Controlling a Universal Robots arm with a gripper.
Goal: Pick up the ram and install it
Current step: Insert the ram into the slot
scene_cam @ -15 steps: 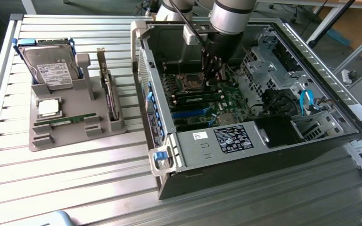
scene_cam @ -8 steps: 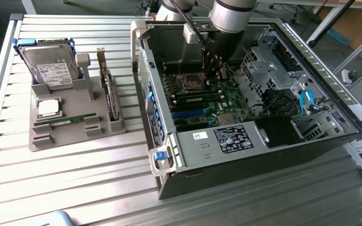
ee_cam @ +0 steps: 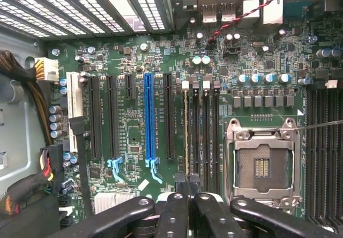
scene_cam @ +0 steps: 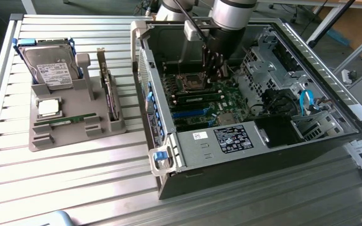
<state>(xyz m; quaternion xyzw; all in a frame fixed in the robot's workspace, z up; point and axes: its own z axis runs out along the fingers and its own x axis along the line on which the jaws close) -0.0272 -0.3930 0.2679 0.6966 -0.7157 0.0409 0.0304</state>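
A slatted metal table carries the parts. Toward its edge at the exterior view's left sits a grey holder. At the holder's far end a hard drive with blue rails leans upright. A square silver processor lies below it, and a green board stick lies flat near the holder's front edge. An expansion card stands on edge along the holder's side nearest the case.

The open computer case fills the middle of the table, with the motherboard exposed.

The gripper hangs inside the case, just above the board beside the empty processor socket. Its fingers are closed together.

In the wrist view the gripper is directly over the ram. The ram stands on edge along the memory slot nearest the blue expansion slot. Contact between fingers and ram cannot be determined.

A blue cable loops at the case's side toward the exterior view's right.
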